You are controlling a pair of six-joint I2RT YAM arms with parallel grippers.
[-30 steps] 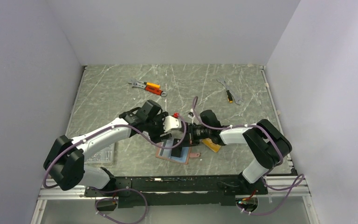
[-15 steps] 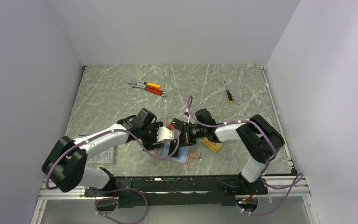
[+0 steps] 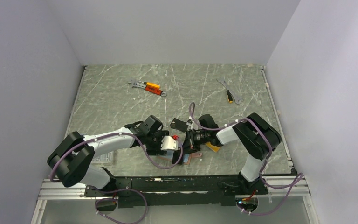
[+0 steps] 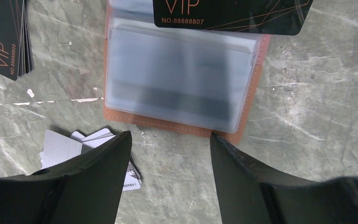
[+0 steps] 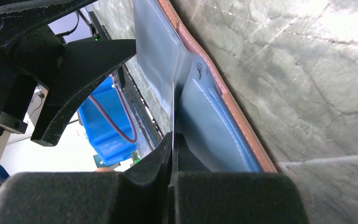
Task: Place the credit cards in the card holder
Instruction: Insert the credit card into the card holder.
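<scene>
Left arm (image 3: 107,140) shifted nearer | black card (image 4: 233,11) long axis along card holder (image 4: 177,84) pocket

Surface (image 3: 121,93): grey-green, white marble veins. Card holder (image 4: 179,79): reddish-brown leather border, pale stitching, frosted clear sleeves. Black card (image 4: 242,16): gold VIP lettering, thin gold lines. Card stack (image 4: 2,37): black, gold print. Loose cards (image 4: 60,147): silver-grey. Left gripper (image 4: 169,135): black.

Orange-handled tools (image 3: 148,87) and perhaps a wrench (image 3: 230,94) lie on the table (image 3: 107,100)
</scene>
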